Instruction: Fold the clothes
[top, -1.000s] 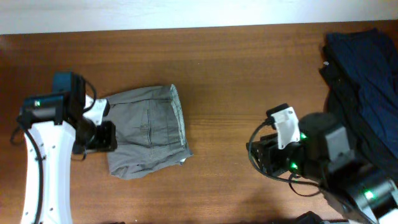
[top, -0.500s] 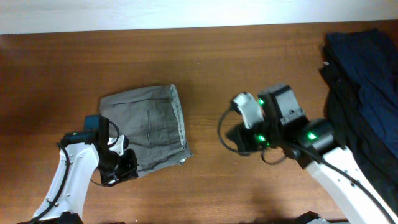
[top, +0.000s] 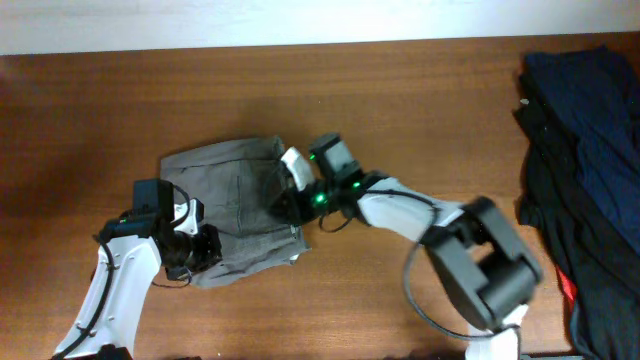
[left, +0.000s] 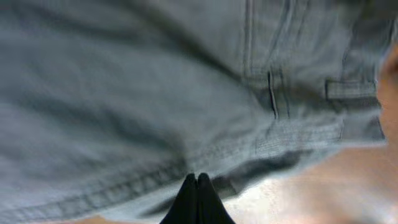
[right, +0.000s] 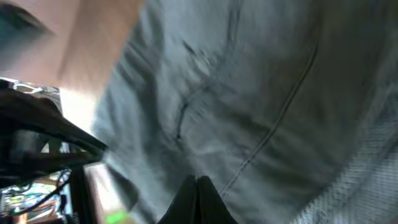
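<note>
Brown wooden table (top: 420, 110) bearing wrinkled grey-olive cotton shorts (top: 235, 195) left of centre. Black left gripper (top: 205, 249) at lower-left hem, right gripper (top: 279, 203) at waistband, both pressed together. Probably soft, light, limp; best pinched at corners.

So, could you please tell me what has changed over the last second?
The right hand swept left across the table from near the dark garments and now sits over the right edge of the shorts. The left hand slid from the shorts' left side down to their lower left corner. Both hands look shut; whether they pinch cloth is unclear. Shorts and dark garments stayed roughly in place.
</note>
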